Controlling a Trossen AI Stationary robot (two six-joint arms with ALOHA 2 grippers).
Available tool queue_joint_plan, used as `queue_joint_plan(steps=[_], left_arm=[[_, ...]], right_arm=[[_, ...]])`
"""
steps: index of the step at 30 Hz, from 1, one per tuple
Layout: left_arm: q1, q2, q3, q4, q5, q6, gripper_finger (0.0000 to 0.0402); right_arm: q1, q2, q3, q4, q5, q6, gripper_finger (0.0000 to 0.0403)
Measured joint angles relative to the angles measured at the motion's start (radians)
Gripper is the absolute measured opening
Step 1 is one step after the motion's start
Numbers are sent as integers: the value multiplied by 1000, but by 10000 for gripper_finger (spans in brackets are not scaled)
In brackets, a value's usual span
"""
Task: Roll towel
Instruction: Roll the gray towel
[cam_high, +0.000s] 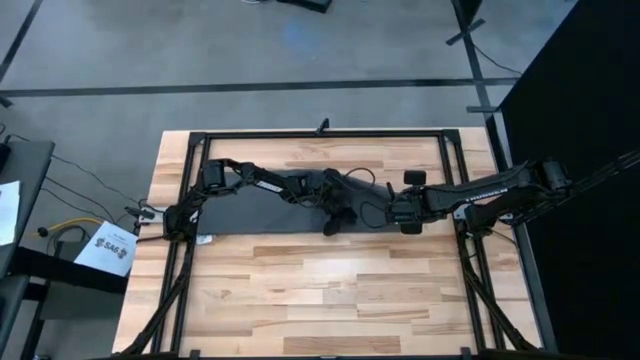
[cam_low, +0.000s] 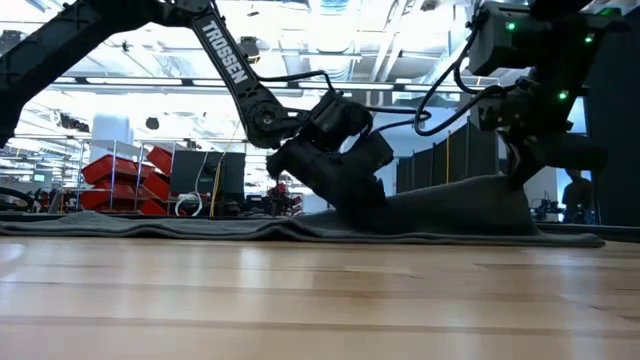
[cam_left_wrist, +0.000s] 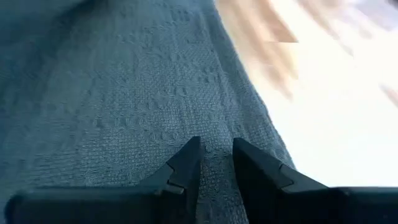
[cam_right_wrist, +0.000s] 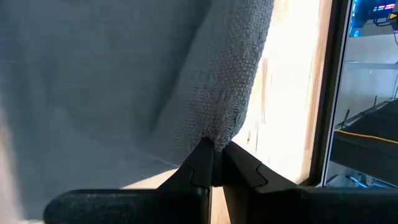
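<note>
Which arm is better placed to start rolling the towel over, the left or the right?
The right, probably. The right gripper is shut on the towel at its end edge and holds that edge raised off the table. The left gripper rests slightly open on the cloth nearer the middle, low against the table.

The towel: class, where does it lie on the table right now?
In the high view the towel lies spread across the table's far half, its right end pinched and lifted by the right pincer.
</note>
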Motion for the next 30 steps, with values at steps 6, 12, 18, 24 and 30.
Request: queue_joint_plan(steps=[6,12,18,24,30], left_arm=[[-6,-65,-6,-67,-6,-3,81],[-5,-79,-4,-78,-60,40,81],[-25,-79,-4,-94,-77,70,81],[-14,-73,-24,-33,-192,104,81],[8,-56,-26,19,-189,91,81]], right_arm=[[-4,0,0,5,-2,4,9],[-5,0,0,23,-4,15,9],[-28,0,0,24,-3,-4,9],[-17,0,0,40,2,-9,9],[32,0,0,50,13,0,9]])
